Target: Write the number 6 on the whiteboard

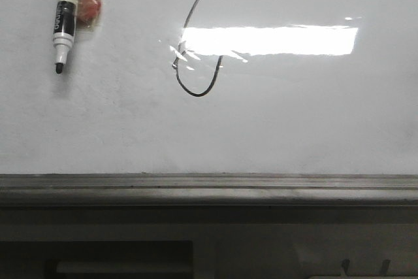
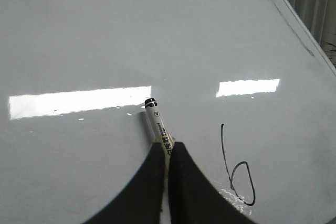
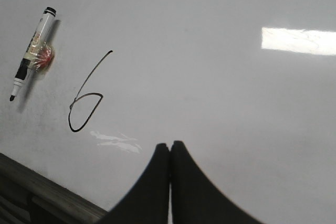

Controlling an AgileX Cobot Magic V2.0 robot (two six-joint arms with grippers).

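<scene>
The number 6 (image 1: 194, 94), a thin black line with a slanted stroke and a rounded loop, is on the glossy whiteboard (image 1: 294, 122); it also shows in the left wrist view (image 2: 253, 187) and the right wrist view (image 3: 94, 73). A white and black marker (image 1: 65, 11) lies uncapped on the board left of it, with no fingers on it. My left gripper (image 2: 168, 144) hangs above the marker (image 2: 157, 121), jaws together but for a thin slit. My right gripper (image 3: 170, 142) is shut and empty, over bare board right of the 6.
A red lump in clear tape (image 1: 90, 6) sticks to the marker's side, also seen in the right wrist view (image 3: 46, 56). A dull grey ledge (image 1: 209, 191) runs along the board's near edge. A bright light glare (image 1: 274, 39) crosses the 6.
</scene>
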